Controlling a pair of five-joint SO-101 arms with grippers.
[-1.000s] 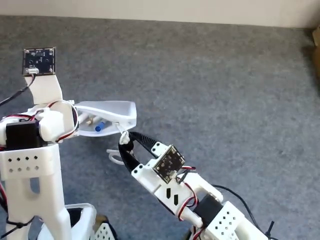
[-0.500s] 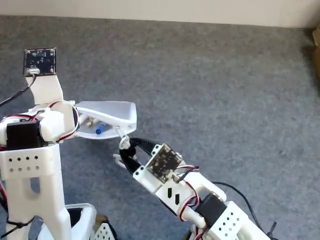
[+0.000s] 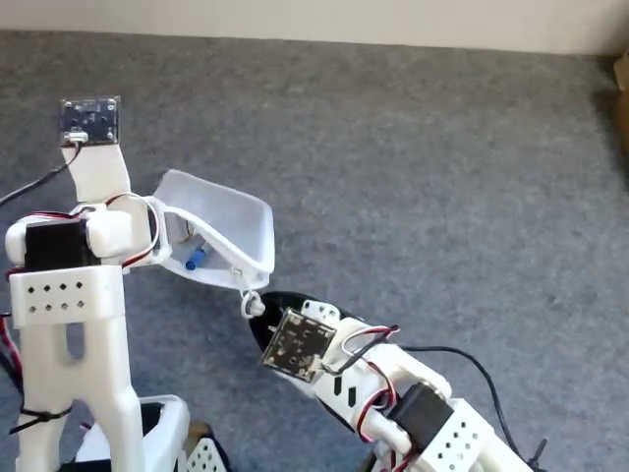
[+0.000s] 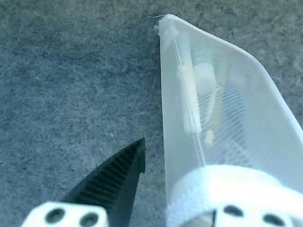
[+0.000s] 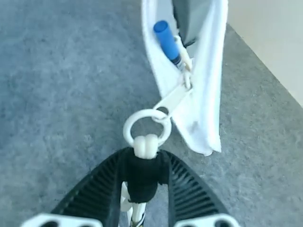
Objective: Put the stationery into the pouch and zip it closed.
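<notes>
Gripping zip ring [image 5: 146, 126]: right claw [image 5: 144, 158] | pen [image 5: 166, 41] half-hidden in pouch [image 5: 203, 94]

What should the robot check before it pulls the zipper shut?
1. Does the right gripper pinch the white plastic zipper ring? Ok.
2. Is the blue pen inside the translucent white pouch? Ok.
3. Is the pen clear of the white slider? Not ok, it lies right beside it.
4. Is the pouch zipped? Not ok, its mouth is open.
5. Does the left gripper hold the pouch firmly? Not ok, its jaws are open.
</notes>
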